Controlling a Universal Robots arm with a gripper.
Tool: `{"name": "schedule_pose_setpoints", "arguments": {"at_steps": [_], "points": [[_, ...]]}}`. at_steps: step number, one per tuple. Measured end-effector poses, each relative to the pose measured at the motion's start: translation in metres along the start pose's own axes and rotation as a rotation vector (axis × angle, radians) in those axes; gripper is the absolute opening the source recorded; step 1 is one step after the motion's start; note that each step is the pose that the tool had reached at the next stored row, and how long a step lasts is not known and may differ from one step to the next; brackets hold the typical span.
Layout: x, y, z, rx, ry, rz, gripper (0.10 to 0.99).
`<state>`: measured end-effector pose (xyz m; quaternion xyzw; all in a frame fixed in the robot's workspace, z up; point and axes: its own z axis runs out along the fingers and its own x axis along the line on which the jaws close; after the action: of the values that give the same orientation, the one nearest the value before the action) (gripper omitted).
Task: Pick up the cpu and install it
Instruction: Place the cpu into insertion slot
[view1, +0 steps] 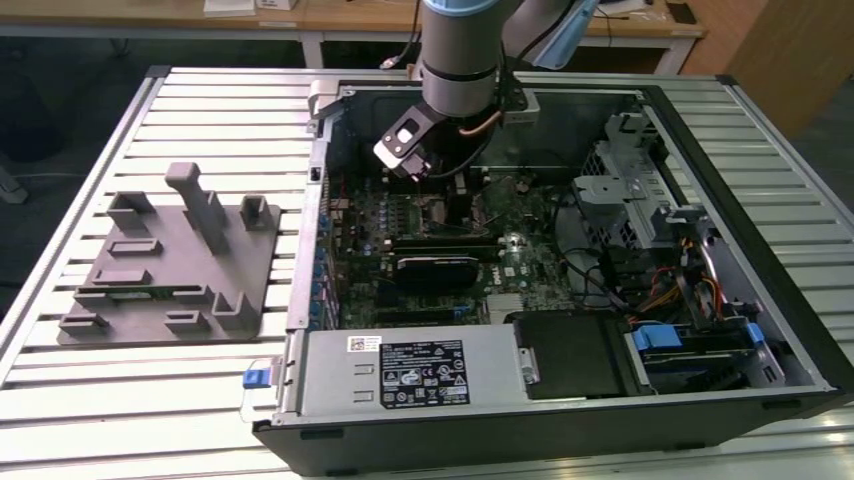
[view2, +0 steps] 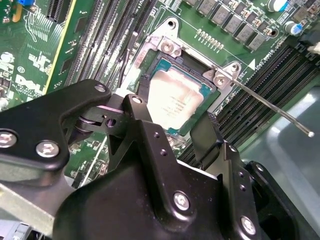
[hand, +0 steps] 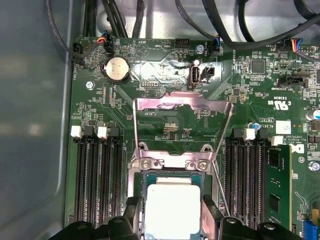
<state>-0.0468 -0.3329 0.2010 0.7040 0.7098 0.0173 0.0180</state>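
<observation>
Exterior view: gripper (view1: 442, 180) low over the far part of the motherboard (view1: 523, 262) inside the open case (view1: 781, 345) | Second wrist view: the cpu (view2: 176, 100) lies flat in the socket (view2: 172, 49), directly beneath the gripper | First wrist view: gripper straddles the cpu's near half; whether it clasps the chip or is clear of it cannot be told

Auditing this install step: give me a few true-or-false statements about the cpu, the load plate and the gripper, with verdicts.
1. The cpu lies flat on the motherboard, its metal top bare. True.
2. The load plate is closed over the cpu. False: it is swung open, clear of the cpu.
3. The gripper hangs outside the computer case. False: it is inside the case, right at the cpu.
4. A coin cell sits on the motherboard. True.
</observation>
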Motion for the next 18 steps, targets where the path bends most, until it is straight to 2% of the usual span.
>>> {"name": "schedule_pose_setpoints", "arguments": {"at_steps": [9, 10, 11, 14, 15, 17, 18], "points": [[0.0, 0.0, -0.0011, 0.0, 0.0, 0.0, 0.592], [0.0, 0.0001, -0.0012, 0.0, -0.0001, 0.0, 0.525], [0.0, 0.0, -0.0012, 0.0, -0.0001, 0.0, 0.525], [0.0, 0.0, -0.0012, 0.0, -0.0001, 0.0, 0.345], [0.0, 0.0, -0.0012, 0.0, -0.0001, 0.0, 0.345], [0.0, 0.0001, -0.0012, 0.0, -0.0001, 0.0, 0.231], [0.0, 0.0001, -0.0012, 0.0, -0.0001, 0.0, 0.231]]}}
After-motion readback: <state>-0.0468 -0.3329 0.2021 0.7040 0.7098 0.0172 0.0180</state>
